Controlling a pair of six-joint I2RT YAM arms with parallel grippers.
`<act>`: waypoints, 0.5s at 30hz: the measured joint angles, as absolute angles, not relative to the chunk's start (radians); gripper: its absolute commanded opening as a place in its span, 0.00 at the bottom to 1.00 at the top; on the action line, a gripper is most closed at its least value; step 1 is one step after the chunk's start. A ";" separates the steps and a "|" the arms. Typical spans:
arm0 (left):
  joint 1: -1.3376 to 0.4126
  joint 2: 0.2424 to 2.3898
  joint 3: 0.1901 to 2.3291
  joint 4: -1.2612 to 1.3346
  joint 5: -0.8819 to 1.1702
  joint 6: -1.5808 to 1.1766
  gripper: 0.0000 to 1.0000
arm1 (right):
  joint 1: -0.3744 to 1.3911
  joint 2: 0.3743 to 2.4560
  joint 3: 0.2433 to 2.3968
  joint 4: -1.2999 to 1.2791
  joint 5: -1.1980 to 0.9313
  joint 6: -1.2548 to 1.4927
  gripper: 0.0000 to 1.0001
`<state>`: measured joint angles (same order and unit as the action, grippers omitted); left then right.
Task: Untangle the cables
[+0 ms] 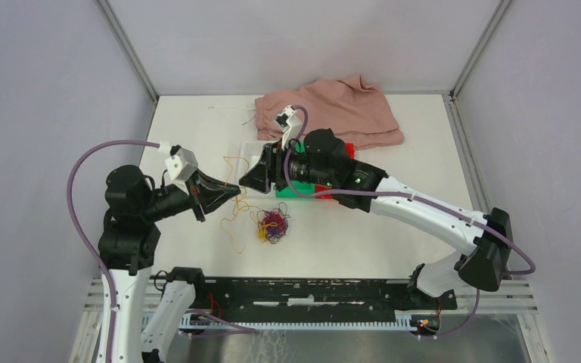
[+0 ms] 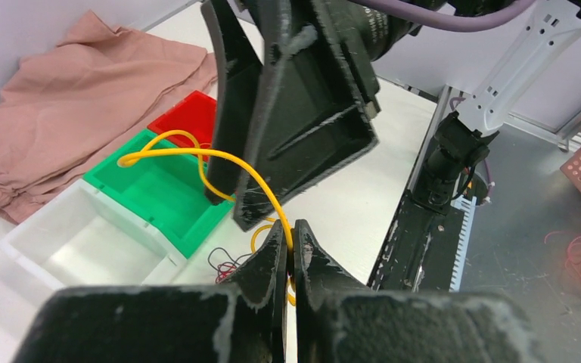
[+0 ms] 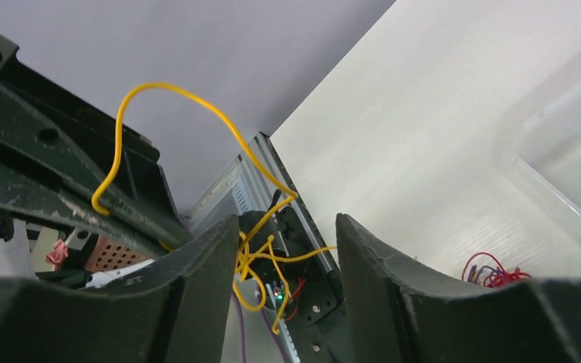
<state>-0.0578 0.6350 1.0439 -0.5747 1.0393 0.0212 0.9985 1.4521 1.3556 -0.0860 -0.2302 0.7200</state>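
My left gripper is shut on the yellow cable, which loops up from its jaws over the bins and hangs down to the table. My right gripper is open, tip to tip with the left one. Yellow strands hang between its fingers, close to the left finger. The red and dark purple-blue cables lie in a small tangle on the table below both grippers, with some yellow mixed in. The right gripper's fingers take up the upper middle of the left wrist view.
A white bin, a green bin and a red bin stand in a row under the right arm. A pink cloth lies at the back. A black rail runs along the near edge.
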 measured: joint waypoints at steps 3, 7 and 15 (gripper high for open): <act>-0.058 0.635 1.045 -0.595 1.048 0.027 0.03 | 0.994 1.485 1.374 -0.064 -0.231 0.738 0.23; -0.058 0.635 1.045 -0.601 1.049 0.031 0.15 | 0.987 1.517 1.400 -0.039 -0.235 0.756 0.00; -0.058 0.628 1.056 -0.601 0.947 0.044 0.36 | 0.945 1.512 1.493 -0.114 -0.205 0.664 0.01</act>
<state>-0.0578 0.6277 1.0557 -0.6010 0.9474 0.0441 0.9447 1.5124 1.4925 -0.1143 -0.2050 0.6636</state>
